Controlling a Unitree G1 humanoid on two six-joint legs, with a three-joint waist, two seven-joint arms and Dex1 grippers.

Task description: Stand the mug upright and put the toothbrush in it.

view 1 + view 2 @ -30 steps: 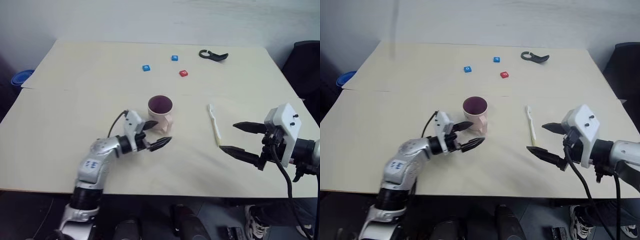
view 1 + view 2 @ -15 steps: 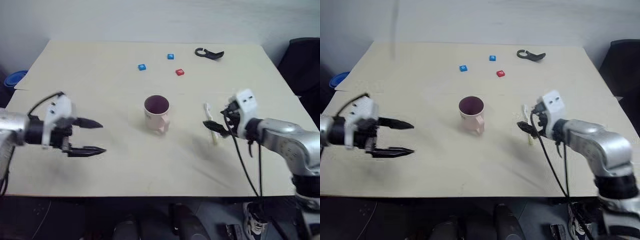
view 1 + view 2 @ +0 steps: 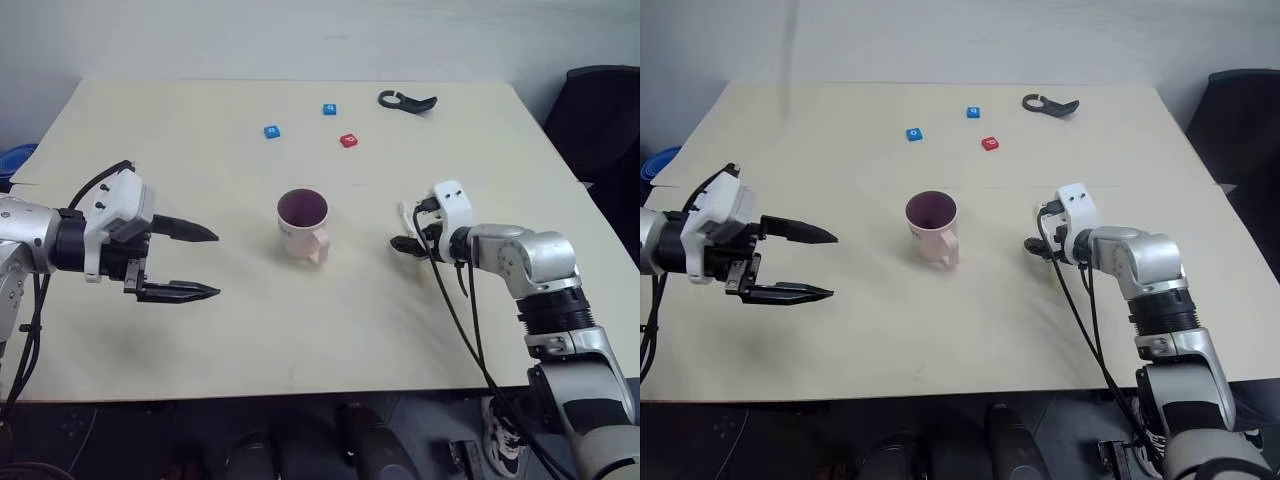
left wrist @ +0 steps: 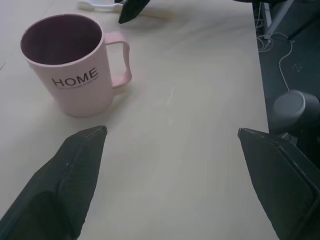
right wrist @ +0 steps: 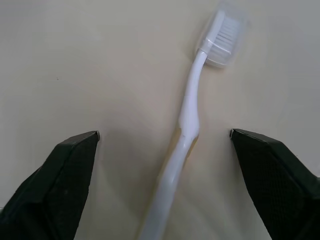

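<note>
1. Black fingers of the left gripper (image 3: pixel 190 262) are held spread and empty, well apart from the mug (image 3: pixel 302 224).
2. Right gripper (image 5: pixel 162 150) fingers are spread astride the toothbrush (image 5: pixel 186 115), lying flat on the table (image 3: pixel 330 320); a slim handle may be pinched off-centre and slip.
3. Upright mug could be tipped during insertion.

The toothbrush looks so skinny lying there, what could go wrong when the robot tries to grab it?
The toothbrush lies flat on the table, so the right pincer, open astride it, might scrape the table or pinch badly and let it slip. The mug stands close by; a swinging toothbrush might knock it over.
</note>
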